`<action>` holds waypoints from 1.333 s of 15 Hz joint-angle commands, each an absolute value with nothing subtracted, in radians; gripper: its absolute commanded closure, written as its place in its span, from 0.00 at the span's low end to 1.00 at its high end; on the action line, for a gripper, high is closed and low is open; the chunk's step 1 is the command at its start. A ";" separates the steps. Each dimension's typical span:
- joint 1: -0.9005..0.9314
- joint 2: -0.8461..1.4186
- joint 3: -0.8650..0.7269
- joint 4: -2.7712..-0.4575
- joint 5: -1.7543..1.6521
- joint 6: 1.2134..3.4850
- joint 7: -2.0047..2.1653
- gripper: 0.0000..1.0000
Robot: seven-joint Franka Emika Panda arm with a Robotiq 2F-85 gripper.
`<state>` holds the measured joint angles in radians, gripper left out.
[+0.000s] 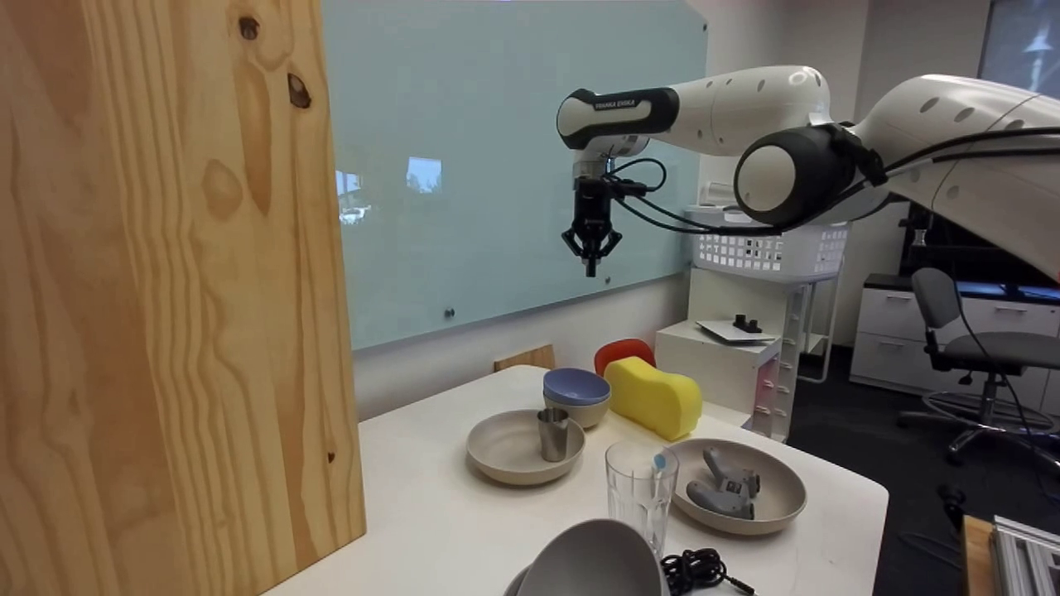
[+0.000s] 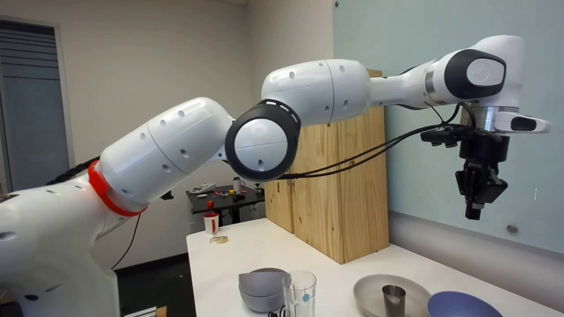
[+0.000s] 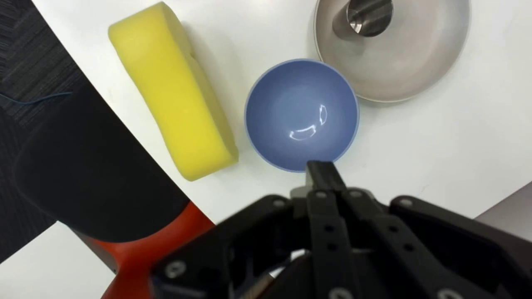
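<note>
In an exterior view, the white arm [image 1: 745,112] reaches leftward from the right, bent at the elbow [image 1: 766,179], wrist [image 1: 617,116] turned down; the end effector [image 1: 590,268] points downward, jaws together.

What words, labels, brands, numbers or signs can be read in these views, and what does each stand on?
"FRANKA EMIKA": small and slightly blurred, on the black band of the robot arm, in an exterior view.
Too small to read: a faint pale marking on the gripper, in an exterior view.
No other text is legible.
</note>
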<state>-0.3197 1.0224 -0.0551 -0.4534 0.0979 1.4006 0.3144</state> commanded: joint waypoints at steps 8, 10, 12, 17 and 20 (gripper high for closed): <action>-0.308 1.011 -0.059 -0.458 0.094 1.405 0.318 0.74; -0.308 1.011 -0.059 -0.458 0.094 1.405 0.318 0.74; -0.312 1.013 -0.054 -0.457 0.101 1.409 0.316 0.48; -0.296 0.990 -0.035 -0.474 0.123 1.333 0.345 0.14; -0.265 0.984 -0.025 -0.468 0.126 1.301 0.377 0.40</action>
